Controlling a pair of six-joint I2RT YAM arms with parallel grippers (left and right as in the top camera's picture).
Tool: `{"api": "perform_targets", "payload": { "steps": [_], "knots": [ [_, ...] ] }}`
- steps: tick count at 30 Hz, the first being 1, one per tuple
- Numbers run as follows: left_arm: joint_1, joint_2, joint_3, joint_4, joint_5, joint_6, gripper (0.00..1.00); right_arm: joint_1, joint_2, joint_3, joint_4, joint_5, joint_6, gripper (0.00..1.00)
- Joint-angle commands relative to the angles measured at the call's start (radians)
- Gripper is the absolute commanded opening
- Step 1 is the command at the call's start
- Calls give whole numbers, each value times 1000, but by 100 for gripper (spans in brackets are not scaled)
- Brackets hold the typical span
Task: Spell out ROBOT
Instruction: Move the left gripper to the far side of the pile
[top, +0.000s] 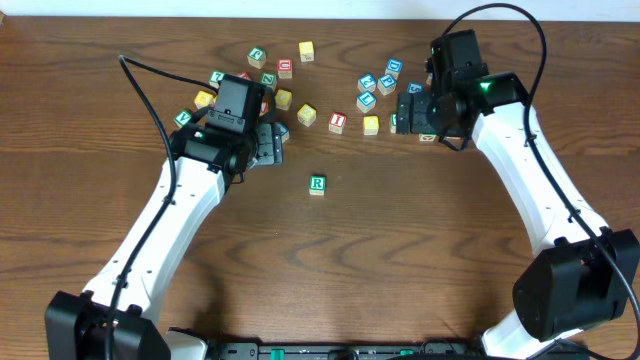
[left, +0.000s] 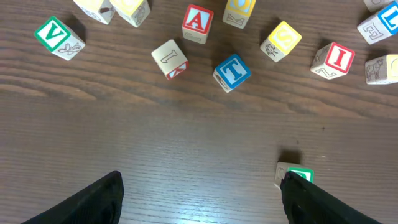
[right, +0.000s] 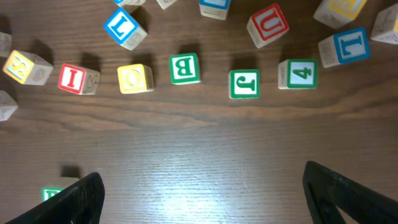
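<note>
Overhead: R block (top: 317, 184) sits alone mid-frame, below the scatter, between the two arms and touching nothing. The R faces up and reads upright, with the block's edges roughly square to the frame edges. It's a cube, so I have no long axis to report.

The left gripper (top: 268, 142) is up-left of it. The right gripper (top: 405, 110) is up-right, at the edge of the right-hand cluster. I can't judge either jaw gap from the overhead.

The wrist views settle that. The left gripper (left: 199, 205) has its fingers wide apart in the bottom corners, with bare table between them. The right gripper (right: 205, 199) is the same: spread, nothing held.

Left wrist only:
- The blue T block (left: 232, 70) is upper middle, T upright, block turned slightly.
- A green block (left: 301, 176) peeks out at the lower-right finger; I can't read its letter.

Right wrist only:
- A row runs left-right across the upper half: red I block (right: 78, 78), yellow O block (right: 135, 78), green B block (right: 185, 68), then two more green ones.
- The B reads upright.
- A blue L (right: 123, 26) is upper left, turned at an angle.
- I can't read these letters in the overhead.
</note>
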Motion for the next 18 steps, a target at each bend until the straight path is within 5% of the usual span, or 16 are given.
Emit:
{"api": "perform_targets", "payload": {
  "steps": [1,18],
  "knots": [
    [11,-14,18,4,-14,21,80,2,1,18,-9,58,-15,97],
    [11,-13,18,19,-14,36,80,2,2,18,-3,91,-14,99]
  ]
}}
